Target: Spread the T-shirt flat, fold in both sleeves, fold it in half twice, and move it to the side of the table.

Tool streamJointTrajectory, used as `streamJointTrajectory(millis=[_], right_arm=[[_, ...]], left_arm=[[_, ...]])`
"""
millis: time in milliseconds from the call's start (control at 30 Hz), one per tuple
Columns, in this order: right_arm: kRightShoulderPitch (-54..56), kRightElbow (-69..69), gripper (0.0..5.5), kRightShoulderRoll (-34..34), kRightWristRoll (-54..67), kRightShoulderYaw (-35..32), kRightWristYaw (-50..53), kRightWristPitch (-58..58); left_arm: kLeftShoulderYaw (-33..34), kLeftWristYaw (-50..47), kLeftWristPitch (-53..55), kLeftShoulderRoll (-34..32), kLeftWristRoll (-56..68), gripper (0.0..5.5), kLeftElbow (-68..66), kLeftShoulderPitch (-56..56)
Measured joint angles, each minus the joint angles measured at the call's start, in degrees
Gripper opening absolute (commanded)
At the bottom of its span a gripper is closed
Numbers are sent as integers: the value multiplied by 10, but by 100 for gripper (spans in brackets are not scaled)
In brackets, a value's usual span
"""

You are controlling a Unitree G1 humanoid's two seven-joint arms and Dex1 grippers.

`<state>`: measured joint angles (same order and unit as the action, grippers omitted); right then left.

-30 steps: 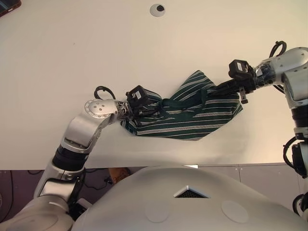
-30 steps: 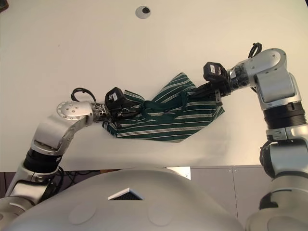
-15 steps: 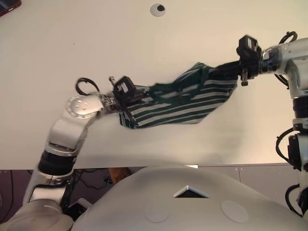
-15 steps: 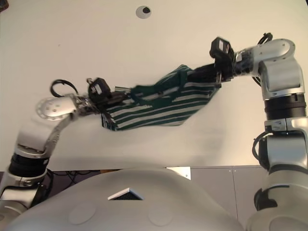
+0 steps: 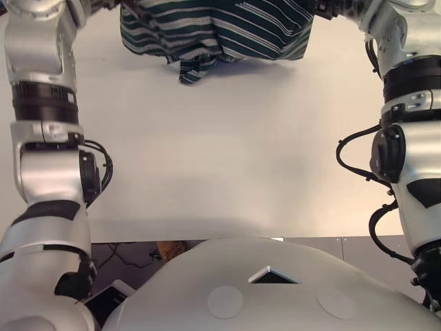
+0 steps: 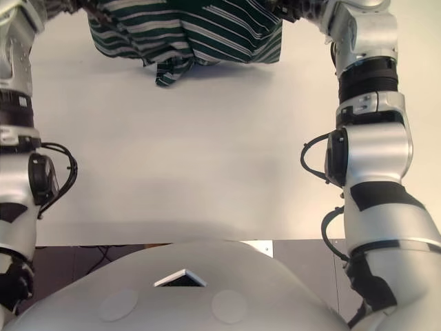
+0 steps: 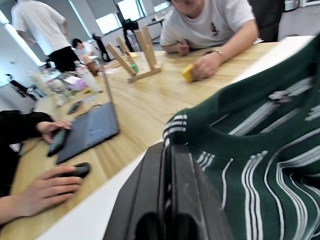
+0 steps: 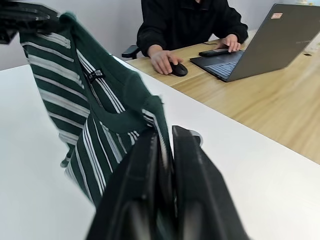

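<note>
Green cloth with white stripes hangs over the far part of the white table (image 5: 227, 152), strung between the two raised arms. On the left, the left arm (image 5: 41, 103) stands upright along the table's side and runs out of the head view at the top. Its wrist view shows the left gripper (image 7: 171, 148) with both fingers pressed together on a ribbed, striped edge of the T-shirt (image 5: 213, 31), the band curling over just past the fingertips. From that pinch the shirt spreads toward the right, its stripes running roughly level and its upper part cut off by the head view's top border. Left of the middle of its lower edge, a bunched fold (image 5: 193, 69) droops lower than the rest. It throws a shadow on the table just beside it and may touch the surface, though the head views do not settle that. On the right, the right gripper (image 8: 166, 132) likewise has its fingers closed tight, with a fold of the shirt by the neckline caught between them. A small black label (image 8: 93, 75) shows inside the collar farther along. The right arm (image 5: 406, 103) rises along the table's right side. Past the table's far edge lies a wooden desk (image 8: 265, 100) with an open laptop (image 8: 255, 40) on it.
</note>
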<state>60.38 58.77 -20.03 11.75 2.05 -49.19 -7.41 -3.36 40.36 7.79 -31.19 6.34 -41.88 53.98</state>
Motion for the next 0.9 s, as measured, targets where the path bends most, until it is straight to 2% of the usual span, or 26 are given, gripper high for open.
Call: streamJointTrajectory(millis=[67, 167, 200, 300, 400, 500, 633, 767, 900], right_arm=[[44, 73, 93, 20, -12, -13, 45, 32], [88, 115, 52, 41, -31, -20, 68, 71], [91, 121, 32, 41, -35, -20, 67, 76], [87, 136, 26, 52, -45, -29, 52, 76], [54, 140, 26, 111, -57, -22, 61, 72], [21, 155, 26, 176, -91, 0, 122, 73], [7, 164, 26, 218, -106, 3, 209, 73], [7, 169, 26, 217, -112, -12, 258, 72], [16, 176, 26, 214, -101, -47, 273, 72]], left_arm=[[-8, -14, -64, 11, -35, 0, -147, 88], [-9, -36, -120, 26, -63, 0, -247, 156], [-7, -36, -130, 27, -63, 0, -259, 160], [0, -15, -151, 28, -63, 0, -276, 151], [-11, 2, -137, 24, -77, 0, -241, 69], [-20, 15, -57, 18, -83, 0, -113, -79], [-20, 20, 69, 19, -65, 0, 96, -222], [-20, 24, 222, 18, -26, 0, 354, -345], [-20, 25, 327, -4, -2, 0, 530, -413]])
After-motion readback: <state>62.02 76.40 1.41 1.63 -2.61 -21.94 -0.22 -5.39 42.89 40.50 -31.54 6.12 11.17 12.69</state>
